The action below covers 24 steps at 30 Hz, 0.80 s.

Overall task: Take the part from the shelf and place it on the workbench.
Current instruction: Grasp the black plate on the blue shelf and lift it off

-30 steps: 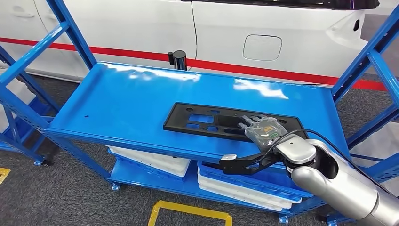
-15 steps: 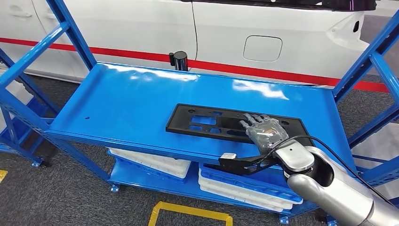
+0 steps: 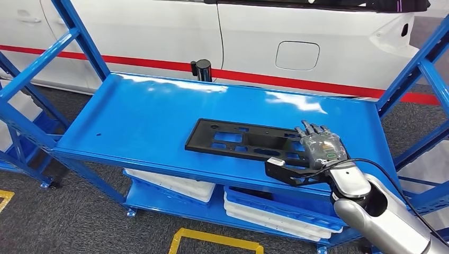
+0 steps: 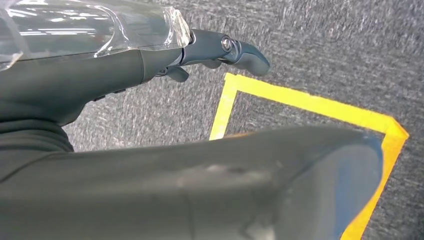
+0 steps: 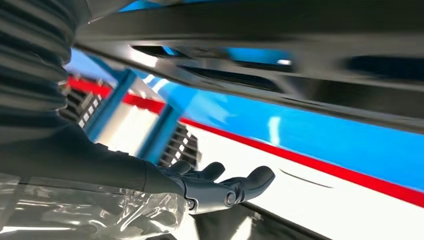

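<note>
A flat black part (image 3: pixel 238 142) with several cut-outs lies on the top board of the blue shelf (image 3: pixel 148 116), right of centre. My right hand (image 3: pixel 320 147) lies over the part's right end with its fingers stretched out flat toward the back, gripping nothing. In the right wrist view the part (image 5: pixel 280 60) is a dark slab close by, and the fingers (image 5: pixel 220 187) are extended with nothing between them. My left hand (image 4: pixel 215 50) hangs above the grey floor, fingers loosely extended and empty.
Blue shelf uprights (image 3: pixel 413 69) rise at both sides. White trays (image 3: pixel 169 182) and blue bins (image 3: pixel 275 206) sit on the lower level. A white car (image 3: pixel 265 37) with a red stripe stands behind, a black cylinder (image 3: pixel 201 69) before it. Yellow tape (image 3: pixel 212 238) marks the floor.
My right hand has slid to the right and farther back along the part, from its middle to its right end. The part has stayed flat on the shelf.
</note>
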Available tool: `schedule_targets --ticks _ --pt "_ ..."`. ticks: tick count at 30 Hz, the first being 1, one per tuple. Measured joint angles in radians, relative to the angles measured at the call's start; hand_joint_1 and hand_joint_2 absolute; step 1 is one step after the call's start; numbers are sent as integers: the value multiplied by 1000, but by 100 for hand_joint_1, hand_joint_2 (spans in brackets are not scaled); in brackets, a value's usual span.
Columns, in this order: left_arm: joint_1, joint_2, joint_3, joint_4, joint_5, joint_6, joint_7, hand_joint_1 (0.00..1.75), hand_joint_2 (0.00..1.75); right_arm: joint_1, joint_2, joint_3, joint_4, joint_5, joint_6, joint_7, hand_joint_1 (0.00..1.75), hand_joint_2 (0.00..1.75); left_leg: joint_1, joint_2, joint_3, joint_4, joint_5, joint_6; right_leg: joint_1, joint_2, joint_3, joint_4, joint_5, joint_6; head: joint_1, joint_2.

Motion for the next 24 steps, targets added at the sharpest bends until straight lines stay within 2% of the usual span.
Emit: schedule_targets --ticks 2,3,5,6,7,8,9,11,12,13,16,17,18,20,21,22,23,24 --pt "0 -1 0 0 -3 1 -2 0 0 28 0 -37 5 16 -33 0 0 175 4 2 -13 28 -22 -9 -2 -1 0 -2 3 -12 -1 0" --pt "0 -1 1 0 -4 1 -3 0 0 42 0 -58 7 22 -46 0 0 175 5 3 -34 75 -50 -13 -4 -2 0 -4 4 -17 -2 0" --pt "1 -2 1 1 -5 1 -4 0 0 66 0 -90 11 28 -60 0 0 175 6 5 -99 217 -115 -19 -2 -3 -1 -3 4 -23 -5 0" --pt "1 -2 1 0 -5 2 -4 0 0 77 0 -102 14 28 -62 0 0 175 6 5 -129 282 -137 -20 -1 -3 -1 -3 3 -23 -6 0" --pt "1 -2 2 0 -5 2 -4 0 0 87 0 -112 16 30 -63 0 0 175 5 5 -144 313 -140 -20 0 -3 -1 -3 3 -23 -6 0" --pt "1 -2 2 0 -5 2 -4 0 0 96 0 -123 19 33 -66 0 0 175 5 5 -139 299 -123 -18 1 -2 0 -3 3 -23 -6 0" --pt "1 -2 2 0 -6 2 -4 0 0 104 0 -134 21 38 -72 0 0 175 3 5 -115 246 -92 -13 2 -2 1 -3 3 -23 -6 0" --pt "-1 -2 2 0 -10 4 -6 0 0 120 1 -161 24 51 -99 0 0 175 -3 5 -43 91 -27 2 5 -1 3 -2 1 -20 -6 0" --pt "-2 -2 3 0 -12 5 -7 0 0 130 1 -176 25 56 -118 0 0 175 -7 6 -19 38 -11 8 6 -2 3 -2 0 -17 -6 0" --pt "-1 -1 3 0 -14 6 -8 0 0 141 2 -190 26 59 -137 0 0 175 -11 6 -8 10 -5 14 6 -2 2 -2 0 -12 -6 0" --pt "1 -2 3 1 -19 8 -9 0 0 178 -1 -228 28 59 -191 0 0 175 -12 5 -2 -4 0 28 3 -5 4 -4 -2 7 -6 0" --pt "0 -2 4 1 -21 8 -9 0 0 189 -3 -240 28 58 -209 0 0 175 -10 5 3 -10 4 33 3 -5 -1 10 -15 11 -4 0" --pt "0 -2 4 1 -22 9 -10 0 0 198 -4 -251 29 54 -227 0 0 175 -7 5 8 -16 8 38 3 -5 -16 46 -37 15 -3 0" --pt "-1 -2 6 1 -23 9 -10 0 0 212 -6 -264 30 37 -265 0 0 175 -7 6 11 -19 10 42 1 -5 -74 173 -102 20 1 0" --pt "-1 -2 6 1 -25 9 -10 0 0 220 -7 -267 31 23 -286 0 0 175 -7 7 12 -18 10 43 1 -5 -107 238 -125 23 1 0" --pt "-1 -2 7 1 -28 9 -11 0 0 227 -8 -266 32 5 -307 0 0 175 -8 7 12 -18 9 43 0 -5 -128 277 -132 25 1 0" --pt "-1 -2 7 1 -31 9 -12 0 0 232 -9 -264 33 -14 -324 0 0 175 -8 7 13 -18 8 43 -1 -5 -131 276 -120 26 1 0" --pt "-1 -2 7 1 -33 9 -13 0 0 234 -11 -260 35 -35 -341 0 0 175 -9 7 14 -18 8 43 -1 -5 -113 235 -91 25 2 0"
